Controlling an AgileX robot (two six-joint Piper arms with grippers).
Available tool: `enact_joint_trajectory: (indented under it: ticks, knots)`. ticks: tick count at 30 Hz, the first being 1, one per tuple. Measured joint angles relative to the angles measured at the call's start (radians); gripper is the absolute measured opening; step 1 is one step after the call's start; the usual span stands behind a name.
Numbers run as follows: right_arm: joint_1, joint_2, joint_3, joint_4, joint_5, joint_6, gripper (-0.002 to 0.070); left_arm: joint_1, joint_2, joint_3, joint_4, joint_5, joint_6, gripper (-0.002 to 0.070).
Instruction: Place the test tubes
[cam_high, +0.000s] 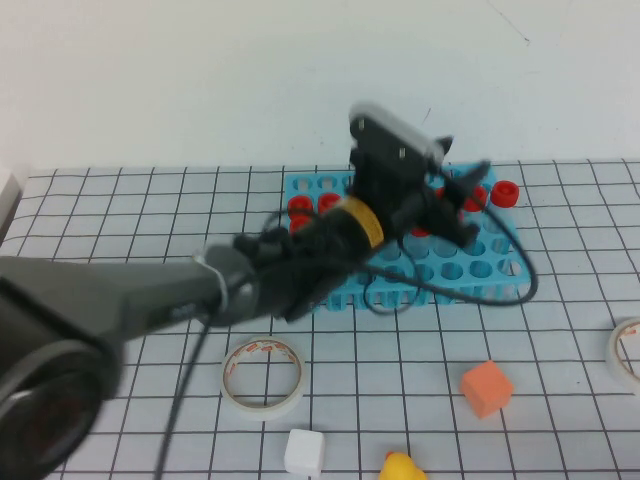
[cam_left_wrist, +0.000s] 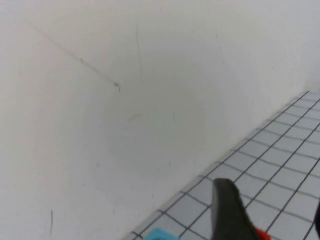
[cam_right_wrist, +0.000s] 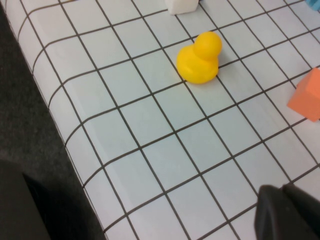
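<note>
Your red-capped test tubes (cam_high: 505, 192) stood in the blue rack (cam_high: 470, 265) near the desk's (cam_high: 100, 210) far edge. The left gripper (cam_high: 452, 208) hung over the rack's end toward the desk's right edge, its fingers (cam_left_wrist: 229, 210) parted, released. The right gripper (cam_right_wrist: 287, 212) was clenched above the near edge, close to the yellow duck (cam_right_wrist: 200, 59). A tape roll (cam_high: 263, 375) and an orange cube (cam_high: 486, 387) lay between the rack and the near edge.
</note>
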Motion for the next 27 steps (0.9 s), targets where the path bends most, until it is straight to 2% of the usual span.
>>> enact_joint_trajectory:
  ticks: [5,8,12,21,27]
  knots:
    - [0.0,0.0,0.0,0.0,0.0,0.0,-0.0001,0.0,-0.154,0.0,0.074,0.115,-0.036,0.0121]
    - [0.0,0.0,0.0,0.0,0.0,0.0,-0.0001,0.002,-0.254,0.0,0.126,0.213,-0.022,0.0036]
    - [0.0,0.0,0.0,0.0,0.0,0.0,-0.0001,0.033,-0.447,0.034,0.15,0.352,0.043,0.0006]
    - [0.0,0.0,0.0,0.0,0.0,0.0,-0.0001,0.224,-0.834,0.356,0.143,0.327,0.063,0.0001]
    - [0.0,0.0,0.0,0.0,0.0,0.0,-0.0001,0.351,-1.107,0.687,0.08,0.306,0.103,0.0]
